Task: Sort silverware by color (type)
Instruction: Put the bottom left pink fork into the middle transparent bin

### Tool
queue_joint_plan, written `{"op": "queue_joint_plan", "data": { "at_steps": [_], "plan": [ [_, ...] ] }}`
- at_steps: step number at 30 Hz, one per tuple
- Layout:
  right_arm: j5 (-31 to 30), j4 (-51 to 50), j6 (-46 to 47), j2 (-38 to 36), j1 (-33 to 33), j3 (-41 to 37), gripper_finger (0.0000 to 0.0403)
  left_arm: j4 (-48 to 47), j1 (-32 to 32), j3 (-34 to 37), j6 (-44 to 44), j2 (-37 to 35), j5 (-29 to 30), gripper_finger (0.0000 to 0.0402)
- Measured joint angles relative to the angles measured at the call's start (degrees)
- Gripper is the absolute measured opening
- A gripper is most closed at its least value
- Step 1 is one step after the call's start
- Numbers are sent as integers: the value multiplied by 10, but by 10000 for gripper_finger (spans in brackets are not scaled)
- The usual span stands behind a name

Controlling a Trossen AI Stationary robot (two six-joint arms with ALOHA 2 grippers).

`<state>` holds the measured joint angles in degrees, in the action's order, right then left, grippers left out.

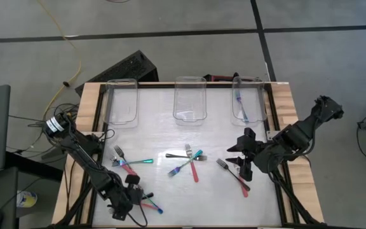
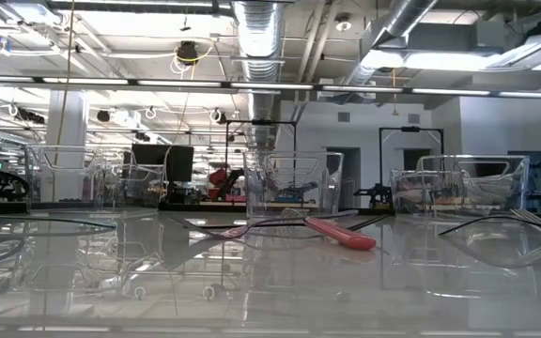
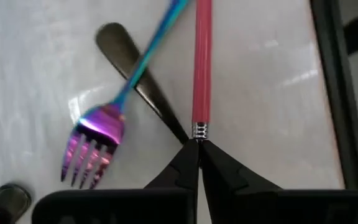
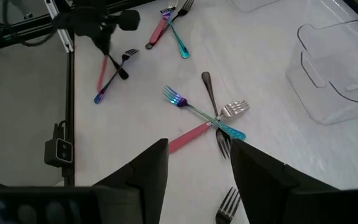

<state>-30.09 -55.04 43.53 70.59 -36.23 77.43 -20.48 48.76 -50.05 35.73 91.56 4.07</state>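
The left gripper (image 3: 194, 163) has its two dark fingers (image 3: 180, 169) pressed almost together at the metal collar of a red-handled fork (image 3: 202, 62), whose tines are hidden beneath them and whose handle lies flat on the white table (image 1: 164, 133). Just beside that handle, an iridescent fork (image 3: 95, 140) with purple tines and a blue handle crosses over a dark grey handle (image 3: 129, 68). Seen from above, this gripper sits at the near left corner of the table, well away from the middle clear bin (image 1: 190, 105) and diagonally toward the left arm's side of it. The right gripper (image 4: 194, 168) hangs with its fingers (image 4: 145, 171) partly open and holding nothing, on the right arm's side of the middle bin and nearer the front. A dark fork and a red-handled one (image 1: 235, 175) lie crossed just beside it. Straight in front of the middle bin rests a crossed heap of forks (image 4: 207, 118): one teal, one dark grey and one red-handled with silver tines. Another small cluster (image 1: 129, 164) lies in front of it toward the left arm's side. To either side of the middle bin, along the table's far edge, stand a left bin (image 1: 121, 100) and a right bin (image 1: 257, 102). A blue-handled fork (image 1: 241, 102) lies in the right bin.
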Motion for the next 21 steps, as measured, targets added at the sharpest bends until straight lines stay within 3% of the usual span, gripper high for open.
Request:
{"op": "queue_joint_plan", "data": {
  "at_steps": [6, 13, 17, 21],
  "plan": [
    [0, -2, -1, 0, 0, 0, 195, -97, -16, -73, -54, -24, -1, 2],
    [0, 1, 2, 0, 0, 0, 195, -217, -64, -178, -146, -65, 72, 1],
    [-18, 28, 33, 3, 8, 0, 195, -229, -104, -224, -201, -87, 121, 0],
    [-21, 94, 49, 35, 35, 0, 195, -224, -149, -252, -202, -88, 160, 0]
  ]
}}
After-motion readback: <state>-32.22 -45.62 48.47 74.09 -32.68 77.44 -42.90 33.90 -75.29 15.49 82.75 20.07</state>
